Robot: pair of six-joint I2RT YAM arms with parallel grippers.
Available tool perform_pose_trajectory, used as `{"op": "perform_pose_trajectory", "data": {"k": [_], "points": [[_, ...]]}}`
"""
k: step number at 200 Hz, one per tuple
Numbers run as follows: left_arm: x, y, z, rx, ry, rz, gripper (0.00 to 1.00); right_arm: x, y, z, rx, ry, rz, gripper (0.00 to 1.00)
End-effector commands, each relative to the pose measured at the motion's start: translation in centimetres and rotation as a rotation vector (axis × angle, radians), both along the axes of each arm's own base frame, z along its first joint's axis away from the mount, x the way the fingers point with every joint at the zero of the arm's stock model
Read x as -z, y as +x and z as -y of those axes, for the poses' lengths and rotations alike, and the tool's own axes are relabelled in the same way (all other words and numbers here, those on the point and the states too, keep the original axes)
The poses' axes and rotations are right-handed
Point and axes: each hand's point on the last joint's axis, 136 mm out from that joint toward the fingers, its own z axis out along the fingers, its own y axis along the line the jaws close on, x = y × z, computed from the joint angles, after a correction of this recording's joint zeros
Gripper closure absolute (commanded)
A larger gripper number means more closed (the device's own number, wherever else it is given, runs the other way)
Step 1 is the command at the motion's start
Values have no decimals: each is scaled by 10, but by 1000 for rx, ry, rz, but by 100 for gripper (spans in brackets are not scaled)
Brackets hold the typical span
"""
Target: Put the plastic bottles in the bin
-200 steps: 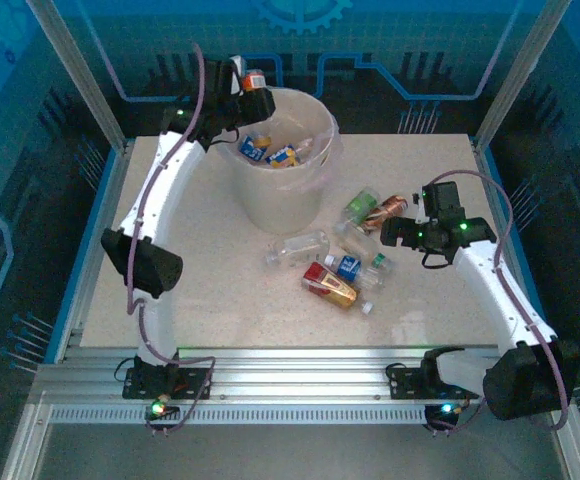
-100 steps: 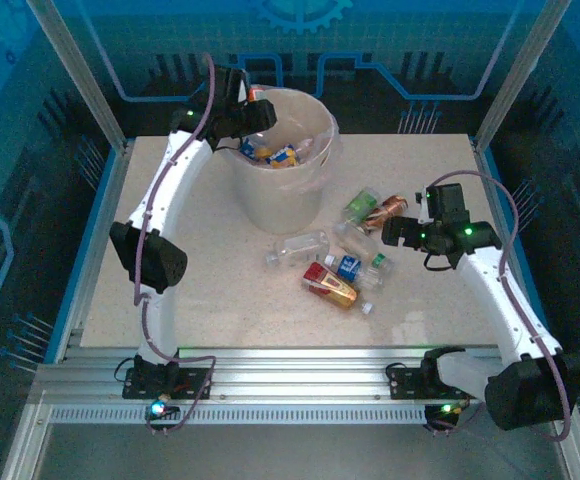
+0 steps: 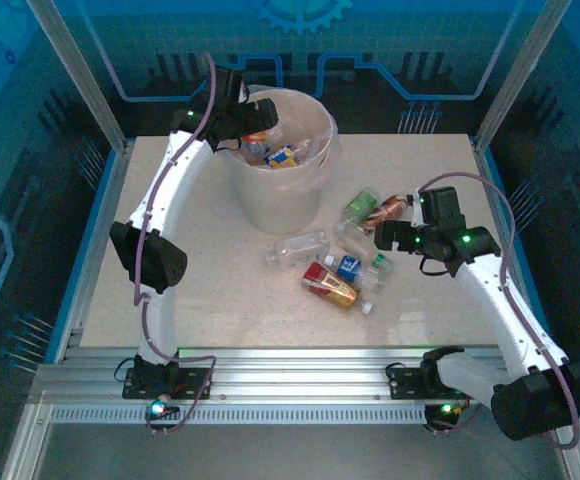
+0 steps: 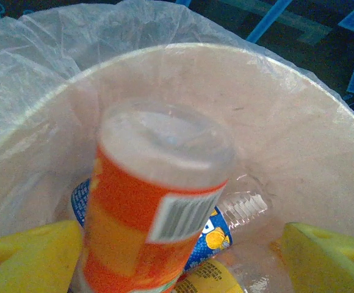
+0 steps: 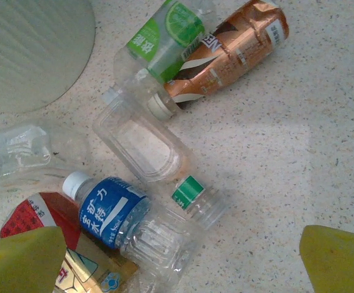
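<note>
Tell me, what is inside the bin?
Visible in the bin: an orange-labelled bottle, a blue-labelled bottle and a clear bottle. The orange one hides whatever lies under it.

The speckled table [image 3: 195, 290] bears the bin [image 3: 275, 208] and scattered plastic bottles [image 3: 330, 283].

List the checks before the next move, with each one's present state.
1. Left gripper open over the large round translucent whitish bin: ok.
2. Orange-labelled clear plastic bottle free of both yellow fingers: cannot tell; one looks close.
3. That bottle inside the bin's rim: ok.
4. Right gripper open: ok.
5. Right gripper above a target: ok, clear bottle with a small green label below.
6. Table cleared of bottles: not ok, several lie there.
</note>
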Motion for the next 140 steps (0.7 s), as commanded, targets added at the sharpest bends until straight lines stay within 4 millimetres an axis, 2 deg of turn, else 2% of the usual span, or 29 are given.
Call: {"op": "perform_pose_trajectory", "data": {"k": [1,39,64,95,119,140], "points": [[-20,-10,-10,-23,3,29,11,-1,-11,-5,-44,-23,0,0],[-55,-24,-14,-30,6,101,2,-3,-20,-11,-73,-42,1,0],[-73,-32,-23,-63,50,150,2,-8,-21,-13,-73,-40,18,0],[-77,-36,-22,-63,79,172,16,-12,-19,-13,-61,-33,30,0],[-75,-40,-12,-38,109,170,17,-13,-19,-15,-70,-30,24,0],[-80,-50,-1,-10,131,190,14,-11,-24,-21,-97,-27,6,0]]}}
